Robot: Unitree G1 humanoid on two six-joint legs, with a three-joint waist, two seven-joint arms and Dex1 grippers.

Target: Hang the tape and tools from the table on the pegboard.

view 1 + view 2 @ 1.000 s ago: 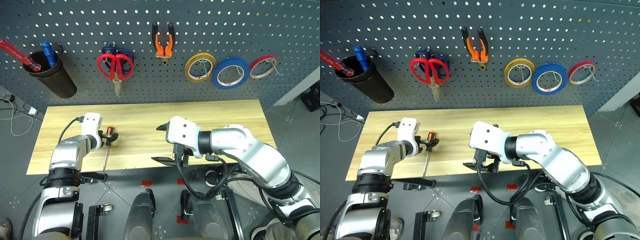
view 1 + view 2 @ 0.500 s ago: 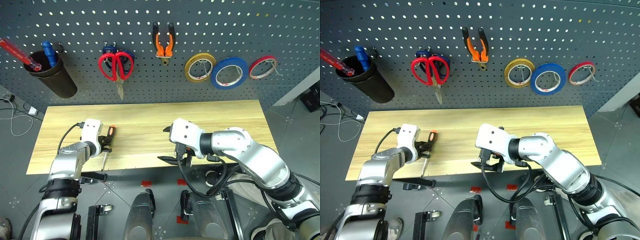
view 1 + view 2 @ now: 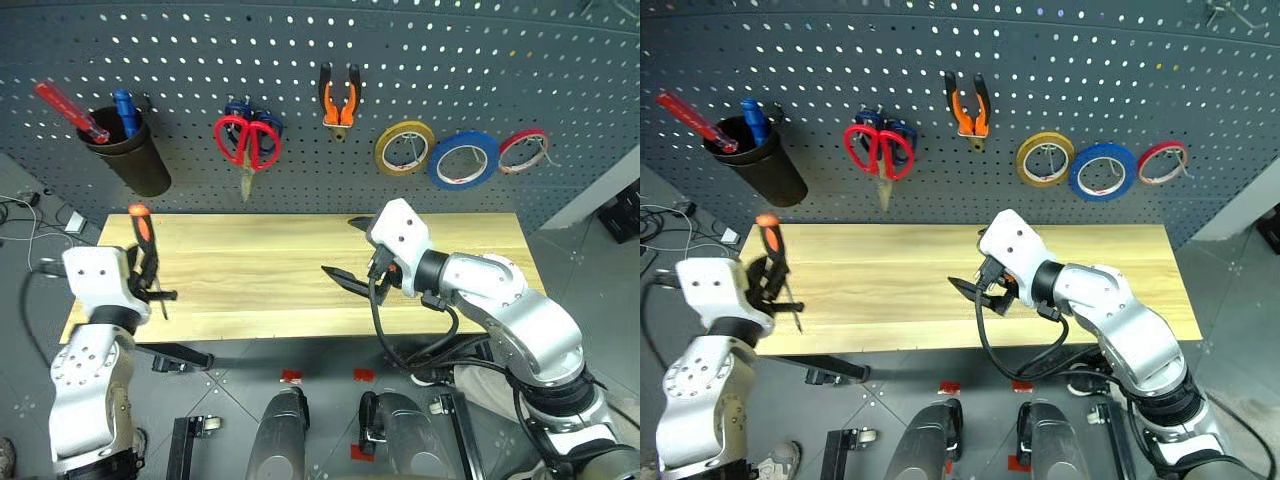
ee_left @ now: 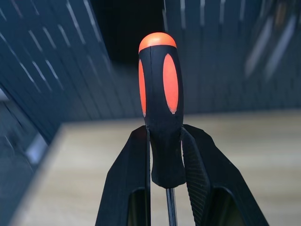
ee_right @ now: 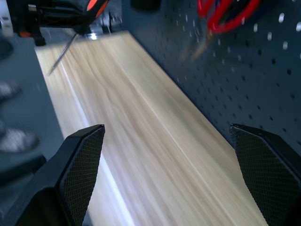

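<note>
My left gripper (image 3: 150, 285) is shut on the screwdriver (image 3: 142, 236), held handle-up above the left end of the table (image 3: 290, 270). In the left wrist view both fingers (image 4: 131, 179) clamp the base of the black-and-orange handle (image 4: 162, 108), with the steel shaft running down between them. My right gripper (image 3: 343, 247) hangs open and empty over the middle of the table, pointing left. On the pegboard (image 3: 450, 60) hang the blue tape (image 3: 462, 159), the orange-handled pliers (image 3: 338, 92) and the red-handled scissors (image 3: 250, 142).
A black cup (image 3: 130, 150) holding a red-handled and a blue-handled tool hangs at the pegboard's left. Yellow tape (image 3: 404, 147) and red tape (image 3: 524, 150) flank the blue ring. Blue-handled scissors (image 3: 240, 108) sit behind the red ones. Cables lie on the floor at left.
My left gripper closed on the screwdriver, lifted it off the table and turned it handle-up. The right gripper drifted slightly right and toward the pegboard. The camera view also shifted.
</note>
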